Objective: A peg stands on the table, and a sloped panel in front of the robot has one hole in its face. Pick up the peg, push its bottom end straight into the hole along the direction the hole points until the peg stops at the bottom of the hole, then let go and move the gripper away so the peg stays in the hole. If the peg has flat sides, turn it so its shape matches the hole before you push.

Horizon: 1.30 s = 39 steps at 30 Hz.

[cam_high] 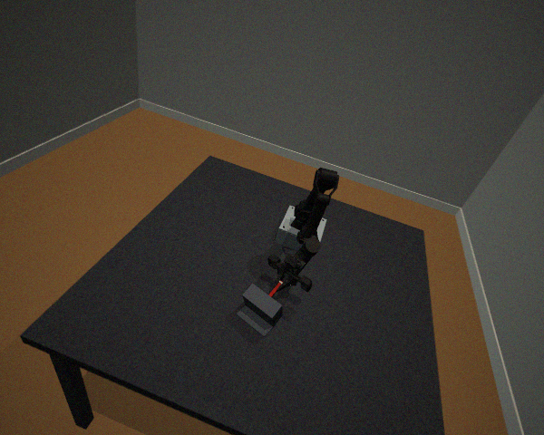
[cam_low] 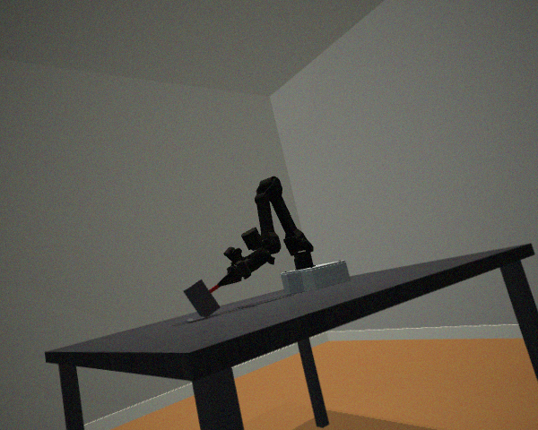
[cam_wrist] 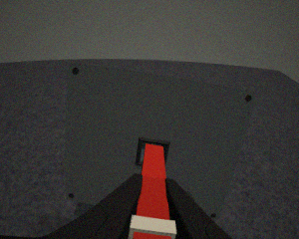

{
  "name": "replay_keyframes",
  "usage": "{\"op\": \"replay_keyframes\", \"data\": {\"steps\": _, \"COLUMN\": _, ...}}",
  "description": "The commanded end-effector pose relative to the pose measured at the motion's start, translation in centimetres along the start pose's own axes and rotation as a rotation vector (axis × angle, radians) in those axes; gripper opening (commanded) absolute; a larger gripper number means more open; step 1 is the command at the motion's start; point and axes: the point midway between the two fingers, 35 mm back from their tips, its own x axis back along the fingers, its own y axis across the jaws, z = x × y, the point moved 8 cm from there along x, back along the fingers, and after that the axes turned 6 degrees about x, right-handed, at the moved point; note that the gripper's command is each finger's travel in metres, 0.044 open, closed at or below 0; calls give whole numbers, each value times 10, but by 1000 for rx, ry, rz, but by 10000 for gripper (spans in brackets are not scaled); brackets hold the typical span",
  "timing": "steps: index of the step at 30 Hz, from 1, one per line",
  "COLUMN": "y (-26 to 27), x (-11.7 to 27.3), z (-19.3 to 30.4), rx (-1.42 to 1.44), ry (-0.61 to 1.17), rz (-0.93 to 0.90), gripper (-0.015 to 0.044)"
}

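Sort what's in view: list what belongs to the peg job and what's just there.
Job:
- red peg, far end at the hole
- hole
- sloped panel
- claw, shut on the peg

Just there:
- table
- arm's pale base block

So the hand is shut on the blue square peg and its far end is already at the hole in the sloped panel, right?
Not quite: the peg is red, not blue, with a white band near the held end, as the wrist view shows. The rest holds: the hand is shut on it, and its far end is at the square hole in the sloped panel.
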Motion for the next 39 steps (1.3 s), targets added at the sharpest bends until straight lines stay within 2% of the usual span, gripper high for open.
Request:
{"op": "replay_keyframes", "data": {"steps": 1, "y": 1, "x": -2, "z": 2, "rx": 7, "ry": 7, "rz": -4, "gripper": 0}}
{"op": "replay_keyframes", "data": {"steps": 39, "y": 1, "x": -19, "z": 1, "rx": 7, "ry": 5, "rz": -4, "gripper": 0}}
